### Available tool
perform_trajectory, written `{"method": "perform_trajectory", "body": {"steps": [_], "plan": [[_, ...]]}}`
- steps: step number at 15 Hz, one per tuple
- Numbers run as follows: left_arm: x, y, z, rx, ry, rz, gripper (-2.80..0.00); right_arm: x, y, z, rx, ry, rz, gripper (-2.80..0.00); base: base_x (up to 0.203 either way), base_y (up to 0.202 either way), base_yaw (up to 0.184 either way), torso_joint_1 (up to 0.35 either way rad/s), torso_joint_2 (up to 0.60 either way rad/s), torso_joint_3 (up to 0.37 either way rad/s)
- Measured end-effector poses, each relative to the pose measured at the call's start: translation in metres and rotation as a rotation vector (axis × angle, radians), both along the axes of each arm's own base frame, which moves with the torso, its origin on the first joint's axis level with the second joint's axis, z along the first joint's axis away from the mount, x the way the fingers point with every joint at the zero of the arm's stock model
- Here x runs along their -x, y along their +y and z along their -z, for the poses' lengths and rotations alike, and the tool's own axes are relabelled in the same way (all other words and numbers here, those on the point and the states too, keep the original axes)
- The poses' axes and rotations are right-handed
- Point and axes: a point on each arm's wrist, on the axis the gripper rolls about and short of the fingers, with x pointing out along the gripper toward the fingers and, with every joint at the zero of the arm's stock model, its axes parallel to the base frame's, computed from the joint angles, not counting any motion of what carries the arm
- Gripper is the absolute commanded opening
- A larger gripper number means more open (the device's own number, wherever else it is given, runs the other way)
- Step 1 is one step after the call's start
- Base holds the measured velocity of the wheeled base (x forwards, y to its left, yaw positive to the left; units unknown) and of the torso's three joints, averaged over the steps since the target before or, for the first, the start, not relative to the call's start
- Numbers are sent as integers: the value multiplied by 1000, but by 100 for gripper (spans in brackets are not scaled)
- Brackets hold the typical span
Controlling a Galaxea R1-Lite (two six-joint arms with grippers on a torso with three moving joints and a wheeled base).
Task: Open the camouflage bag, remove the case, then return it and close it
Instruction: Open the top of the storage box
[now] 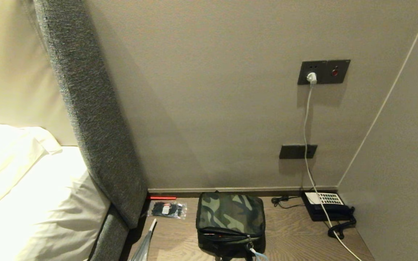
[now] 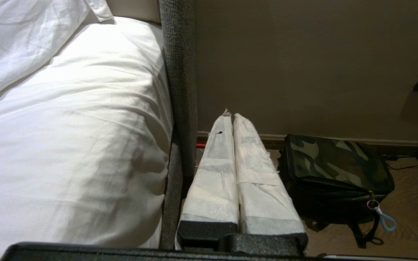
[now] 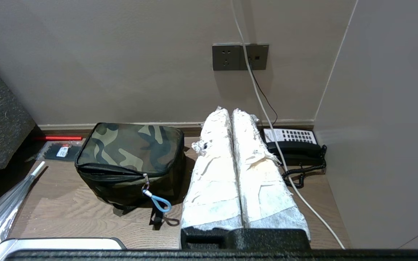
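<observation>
Green camouflage lid, black sides: camouflage bag [image 1: 230, 226] standing on wood-grain bedside surface [image 1: 292, 235], between grey upholstered bed frame [image 1: 96, 119] and black desk telephone [image 1: 325, 206], lid facing up and zip apparently run fully round. Zip pull [image 3: 145, 181] hanging at near front face with blue loop [image 3: 160, 203] dangling below it, presumably fitted as an easier grab point for padded fingers. Bag judged closed; case not visible, presumed inside. No step of the task begun.

Left gripper [image 2: 230, 115] held clear of the bag, over the gap between bed frame and bag, white-wrapped fingers [image 2: 212, 174] pressed together along their full length, nothing between them. Right gripper [image 3: 229, 109] likewise clear, between bag and telephone, wrapped fingers [image 3: 259, 174] closed flat against each other, holding nothing. Neither arm showing in the head view; both read as parked at rest ahead of work.

White cable [image 1: 307, 123] running from wall socket [image 1: 323, 71] down across the telephone and off the near edge: possible snag for the right arm. Small packet of dark items [image 1: 168, 209] and red strip [image 1: 162, 198] lying at the rear beside the bed frame, apart from the bag. Clear plastic-wrapped item [image 1: 145, 243] lying at the near left corner.

Next move judged: approach to the blue loop, jaws needing to part first
</observation>
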Motion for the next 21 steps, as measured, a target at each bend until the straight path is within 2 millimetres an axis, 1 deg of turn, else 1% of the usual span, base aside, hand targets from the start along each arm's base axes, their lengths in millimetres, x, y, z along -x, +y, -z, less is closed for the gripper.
{"method": "perform_trajectory", "body": {"steps": [21], "plan": [[0,0,0,0,0,0,-280,0,0,0,0,0,0,-280,0,0,0,0,0,0]]}}
